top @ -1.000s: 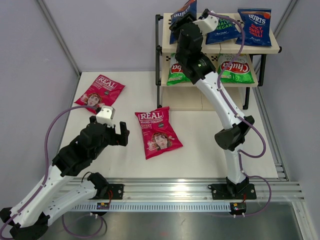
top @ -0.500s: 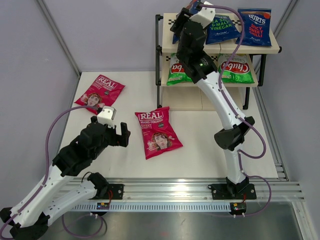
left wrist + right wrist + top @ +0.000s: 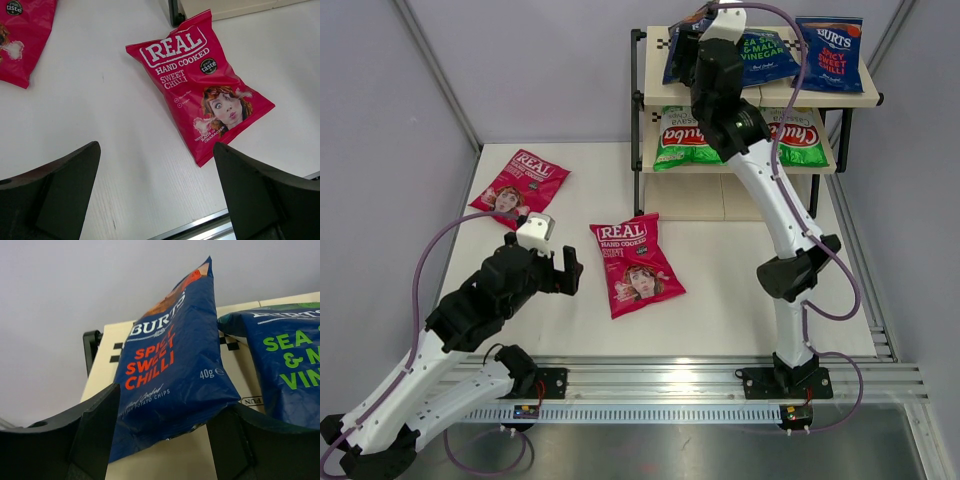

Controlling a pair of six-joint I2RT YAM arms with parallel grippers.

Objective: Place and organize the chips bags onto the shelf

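My right gripper (image 3: 692, 45) is at the left end of the shelf's (image 3: 860, 98) top board, part open at a dark blue BURTS bag (image 3: 680, 40). In the right wrist view that bag (image 3: 175, 370) rests tilted on the board, in front of the gripper's (image 3: 162, 435) fingers. Two more BURTS bags (image 3: 765, 55) (image 3: 828, 55) lie on the top board. Two green Chuba bags (image 3: 682, 135) (image 3: 802, 140) lie on the middle board. Two pink REAL bags (image 3: 632, 265) (image 3: 520, 185) lie on the table. My left gripper (image 3: 568, 272) is open and empty, just left of the nearer REAL bag (image 3: 200, 85).
The shelf's black front-left leg (image 3: 174, 15) stands just behind the nearer REAL bag. The second REAL bag (image 3: 22, 40) lies at the far left. The table's metal front rail (image 3: 700, 375) runs along the near edge. Grey walls close in both sides.
My right arm has turned its gripper at the BURTS bag, uncovering more of the left Chuba bag. The left arm has barely moved.
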